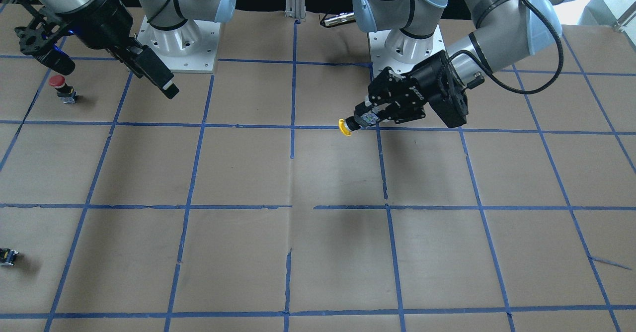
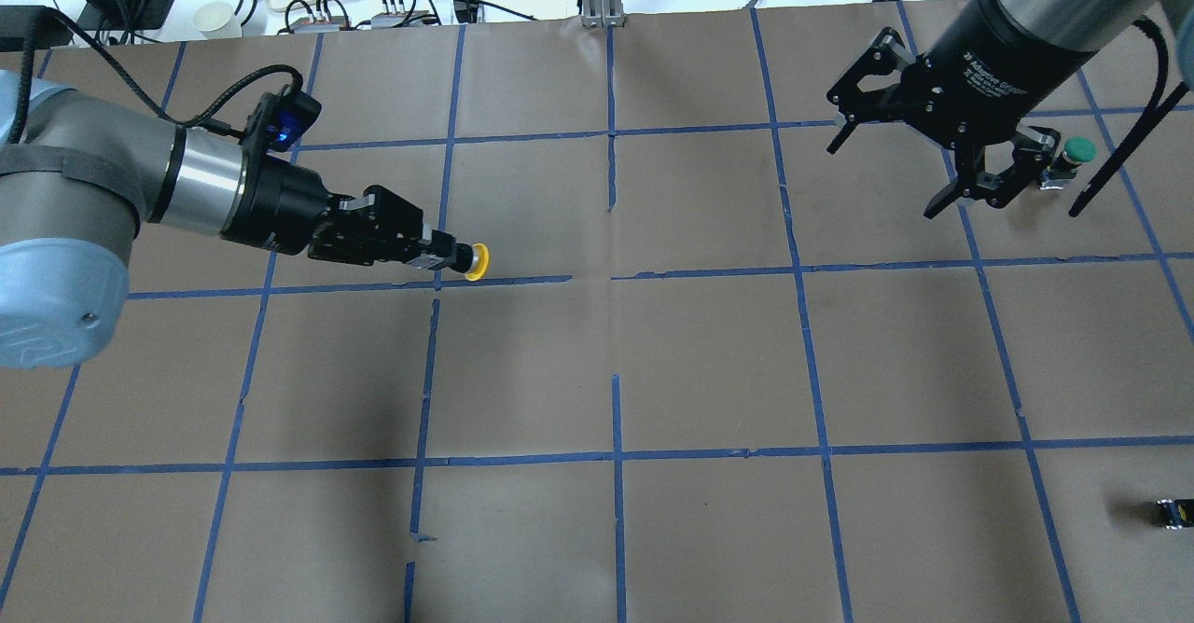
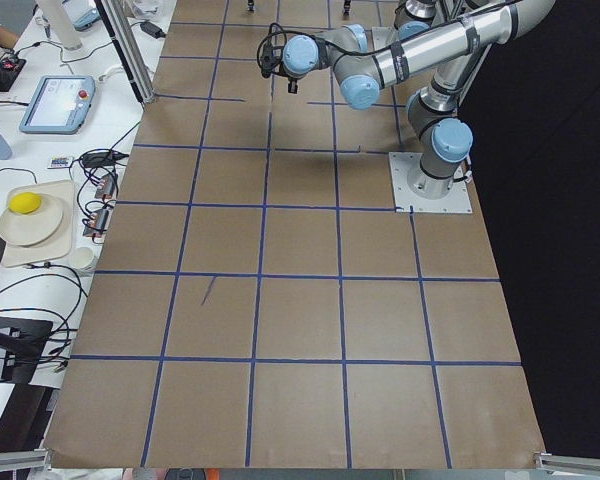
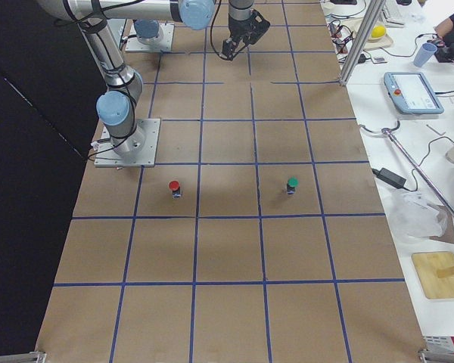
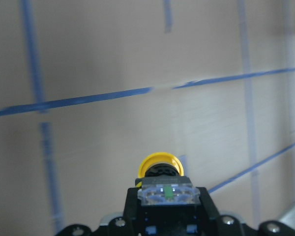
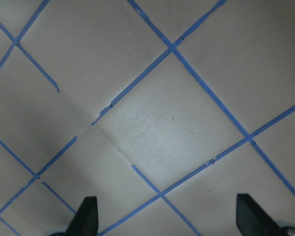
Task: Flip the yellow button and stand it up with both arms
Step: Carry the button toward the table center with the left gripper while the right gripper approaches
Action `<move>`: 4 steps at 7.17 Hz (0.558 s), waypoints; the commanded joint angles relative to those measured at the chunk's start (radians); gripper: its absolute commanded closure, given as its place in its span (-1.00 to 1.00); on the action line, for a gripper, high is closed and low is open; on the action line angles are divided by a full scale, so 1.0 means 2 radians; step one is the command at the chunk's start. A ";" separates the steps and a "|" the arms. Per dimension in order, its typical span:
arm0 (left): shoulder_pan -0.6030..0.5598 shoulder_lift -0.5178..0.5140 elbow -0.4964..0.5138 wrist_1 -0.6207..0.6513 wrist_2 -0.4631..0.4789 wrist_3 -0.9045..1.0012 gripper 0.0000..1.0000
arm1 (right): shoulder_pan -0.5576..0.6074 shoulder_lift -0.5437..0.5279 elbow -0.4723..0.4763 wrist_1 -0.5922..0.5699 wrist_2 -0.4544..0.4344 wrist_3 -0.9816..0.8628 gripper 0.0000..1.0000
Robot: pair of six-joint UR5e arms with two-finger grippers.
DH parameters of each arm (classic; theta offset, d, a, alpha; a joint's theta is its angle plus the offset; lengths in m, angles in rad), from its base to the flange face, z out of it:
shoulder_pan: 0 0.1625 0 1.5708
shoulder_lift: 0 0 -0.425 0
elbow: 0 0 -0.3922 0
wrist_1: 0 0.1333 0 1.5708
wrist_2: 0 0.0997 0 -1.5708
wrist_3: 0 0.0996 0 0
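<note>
My left gripper [image 2: 440, 256] is shut on the yellow button [image 2: 477, 262]. It grips the black and grey body and holds the button sideways above the table, with the cap pointing toward the table's middle. The front view shows the same grip [image 1: 365, 118], with the yellow cap [image 1: 343, 127] sticking out past the fingers. In the left wrist view the cap [image 5: 160, 164] sits beyond the clear-topped body [image 5: 167, 192]. My right gripper [image 2: 883, 180] is open and empty, high over the far right of the table. Its fingertips [image 6: 86, 216] frame bare paper.
A green-capped button [image 2: 1078, 150] stands just beyond my right gripper. A red-capped button [image 1: 60, 86] stands well apart from it. Its body shows at the near right edge. The brown paper table [image 2: 616, 362] has blue tape grid lines.
</note>
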 commanded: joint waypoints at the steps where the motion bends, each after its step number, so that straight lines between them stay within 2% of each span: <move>1: -0.021 0.005 -0.001 0.000 -0.156 -0.057 0.97 | -0.015 0.002 0.007 0.002 0.087 0.053 -1.00; 3: -0.032 0.012 -0.001 0.003 -0.248 -0.085 0.98 | -0.027 -0.006 0.006 0.037 0.196 0.054 -1.00; 4: -0.058 0.009 0.001 0.013 -0.253 -0.099 0.99 | -0.027 -0.007 0.005 0.037 0.226 0.054 -1.00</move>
